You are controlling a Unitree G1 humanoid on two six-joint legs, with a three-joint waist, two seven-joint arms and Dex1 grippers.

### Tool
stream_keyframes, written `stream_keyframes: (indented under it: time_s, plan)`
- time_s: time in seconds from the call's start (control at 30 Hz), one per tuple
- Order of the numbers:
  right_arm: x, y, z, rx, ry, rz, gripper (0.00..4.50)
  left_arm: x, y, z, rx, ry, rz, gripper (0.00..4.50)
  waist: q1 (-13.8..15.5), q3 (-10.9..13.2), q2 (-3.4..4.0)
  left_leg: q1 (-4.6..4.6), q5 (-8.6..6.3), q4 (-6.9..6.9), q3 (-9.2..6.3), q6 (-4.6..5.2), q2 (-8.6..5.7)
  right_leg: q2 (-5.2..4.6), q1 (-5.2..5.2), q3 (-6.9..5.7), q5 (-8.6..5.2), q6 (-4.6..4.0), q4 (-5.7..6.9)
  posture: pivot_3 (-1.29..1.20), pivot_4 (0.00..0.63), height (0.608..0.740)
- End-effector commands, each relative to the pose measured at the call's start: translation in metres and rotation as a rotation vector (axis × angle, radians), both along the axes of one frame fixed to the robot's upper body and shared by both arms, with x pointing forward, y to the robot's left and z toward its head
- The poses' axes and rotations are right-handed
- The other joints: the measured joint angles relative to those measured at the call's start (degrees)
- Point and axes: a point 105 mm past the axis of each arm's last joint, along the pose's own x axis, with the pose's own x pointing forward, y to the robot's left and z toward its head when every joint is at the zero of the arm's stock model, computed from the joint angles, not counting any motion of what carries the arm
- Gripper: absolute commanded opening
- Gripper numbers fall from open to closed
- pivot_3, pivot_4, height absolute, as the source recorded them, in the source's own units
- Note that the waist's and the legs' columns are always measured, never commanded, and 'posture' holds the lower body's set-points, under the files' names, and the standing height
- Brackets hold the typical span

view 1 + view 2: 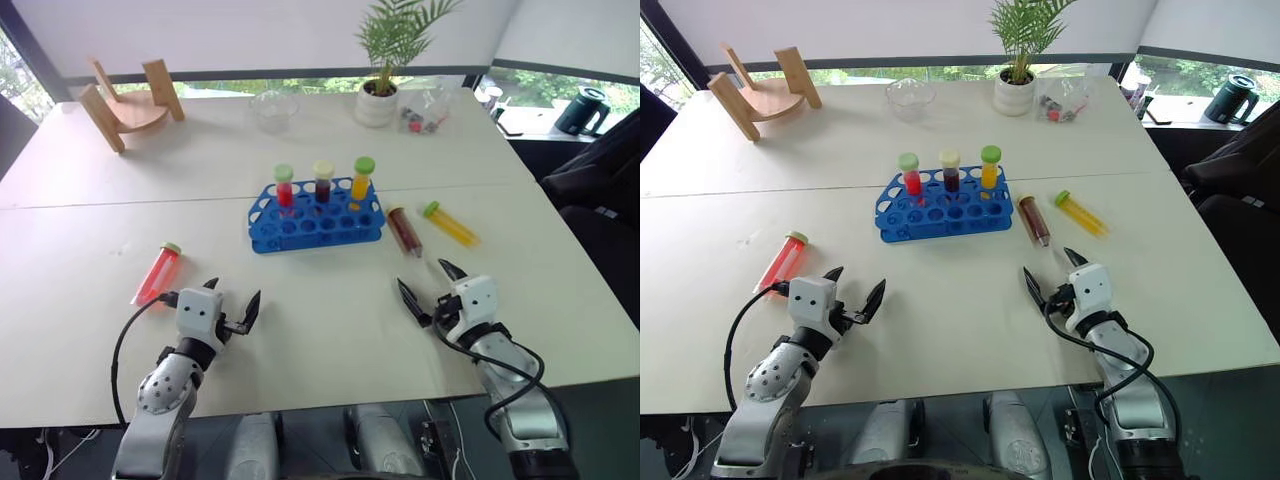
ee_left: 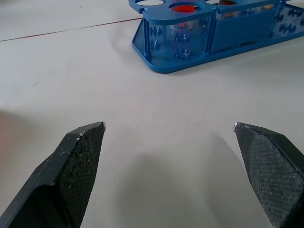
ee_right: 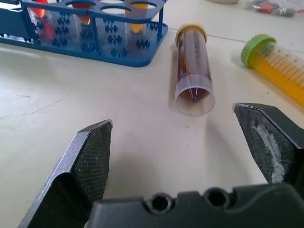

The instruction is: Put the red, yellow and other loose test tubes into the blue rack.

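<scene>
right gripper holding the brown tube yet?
No. The right gripper is open and empty, and the brown tube lies on the table just ahead of it, untouched.

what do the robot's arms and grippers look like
Both arms are silver-grey metal segments ending in a white boxy wrist block, with a black cable looping alongside. The left gripper and right gripper each carry two black pointed fingers with cross-hatched textured pads; one right finger has whitish scuffing.

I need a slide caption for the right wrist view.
Open right gripper facing a loose brown tube and yellow tube beside the blue rack.
</scene>
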Motion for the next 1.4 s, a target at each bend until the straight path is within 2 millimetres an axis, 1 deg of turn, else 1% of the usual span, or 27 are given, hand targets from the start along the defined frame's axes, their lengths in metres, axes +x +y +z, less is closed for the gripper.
stream_keyframes:
  time_s: [0.03,0.1,0.2,0.43,0.63,0.77,0.9,1.0,1.13,1.17,1.2,1.27,1.37,1.4]
  plan:
    - [-0.005,0.011,0.015,-0.004,-0.07,0.018,4.5,-0.003,0.007,0.011,0.01,-0.051,0.017,4.47,0.01,0.0,0.0,0.0,0.0,0.0,0.0,0.0,0.0,0.0,0.0,0.0,0.0,0.0,0.0,0.0,0.15,0.74]
    - [-0.007,0.01,0.019,-0.008,-0.081,0.014,4.5,0.0,-0.001,0.016,-0.008,-0.061,-0.003,4.47,0.04,0.0,0.0,-0.01,0.0,-0.02,-0.01,0.0,0.01,0.0,-0.02,0.0,0.0,0.0,0.0,0.0,0.15,0.74]
    - [-0.009,0.012,0.025,-0.015,-0.097,0.017,4.5,0.0,-0.005,0.019,-0.013,-0.059,-0.018,4.47,0.11,0.0,0.0,-0.08,0.0,0.04,0.0,0.0,0.0,-0.02,-0.04,0.0,0.0,0.0,0.0,0.0,0.15,0.74]
    - [-0.011,0.014,0.036,-0.012,-0.109,0.005,4.5,-0.001,-0.005,0.02,-0.024,-0.052,-0.023,4.47,0.07,-0.01,0.0,-0.08,0.0,0.01,-0.03,0.0,0.01,0.0,-0.06,-0.02,0.0,0.0,0.0,0.0,0.15,0.74]
    - [-0.011,0.013,0.041,-0.015,-0.095,0.019,4.5,0.0,-0.014,0.023,-0.024,-0.052,-0.043,4.47,0.08,0.0,0.0,-0.09,0.0,0.05,-0.01,0.0,0.0,-0.02,-0.05,-0.01,0.0,0.0,0.0,0.0,0.15,0.74]
    - [-0.011,0.015,0.047,-0.011,-0.088,0.041,4.5,0.0,-0.015,0.026,-0.02,-0.054,-0.049,4.47,0.07,-0.01,0.0,-0.09,0.0,0.04,-0.02,0.0,0.0,-0.01,-0.05,-0.01,0.0,0.0,0.0,0.0,0.15,0.74]
    - [-0.007,0.014,0.055,-0.002,-0.079,0.047,4.5,0.003,-0.015,0.029,-0.01,-0.057,-0.049,4.47,0.07,0.0,0.0,-0.09,0.0,0.05,-0.02,0.0,0.0,-0.01,-0.05,-0.01,0.0,0.0,0.0,0.0,0.15,0.74]
    - [-0.004,0.012,0.065,-0.009,-0.064,0.059,4.5,0.003,-0.021,0.032,0.008,-0.055,-0.085,4.47,0.07,0.0,-0.01,-0.09,0.0,0.06,-0.02,0.0,-0.01,-0.01,-0.05,-0.01,0.0,0.0,0.0,0.0,0.15,0.74]
    - [0.008,0.005,0.084,-0.067,-0.003,0.075,4.5,-0.001,-0.039,0.035,0.035,-0.01,-0.255,4.47,0.06,0.0,0.0,-0.1,0.0,0.08,-0.02,0.0,-0.01,-0.01,-0.05,-0.01,0.01,-0.01,0.01,0.0,0.15,0.74]
    - [0.016,-0.001,0.09,-0.108,0.031,0.074,4.5,-0.005,-0.045,0.039,0.071,0.01,-0.356,4.47,0.06,0.0,0.0,-0.1,0.0,0.08,-0.02,0.0,-0.02,-0.01,-0.06,-0.01,0.01,-0.01,0.01,0.0,0.15,0.74]
    - [0.027,-0.007,0.1,-0.135,0.072,0.074,4.5,-0.012,-0.049,0.047,0.109,0.036,-0.471,4.47,-0.06,0.04,-0.01,-0.1,0.0,0.07,-0.02,0.0,-0.02,-0.01,-0.05,-0.01,0.01,-0.01,0.0,0.0,0.15,0.74]
    - [0.041,-0.017,0.113,-0.197,0.158,0.069,4.5,-0.02,-0.053,0.06,0.146,0.076,-0.607,4.47,-0.19,0.18,0.12,-0.13,0.01,0.1,0.0,0.0,0.02,0.02,-0.18,-0.02,0.08,-0.11,0.06,0.0,0.15,0.74]
    - [0.054,-0.025,0.123,-0.251,0.242,0.06,4.5,-0.025,-0.054,0.077,0.164,0.099,-0.692,4.47,0.06,0.15,0.1,-0.2,0.01,0.1,-0.03,0.02,0.04,0.01,-0.22,-0.07,0.09,-0.13,0.03,0.0,0.15,0.74]
    - [0.059,-0.025,0.126,-0.266,0.29,0.084,4.5,-0.029,-0.055,0.085,0.171,0.107,-0.734,4.47,0.01,0.15,0.09,-0.25,-0.01,0.07,-0.09,0.05,0.05,0.03,-0.21,-0.13,0.08,-0.11,-0.02,0.0,0.15,0.74]
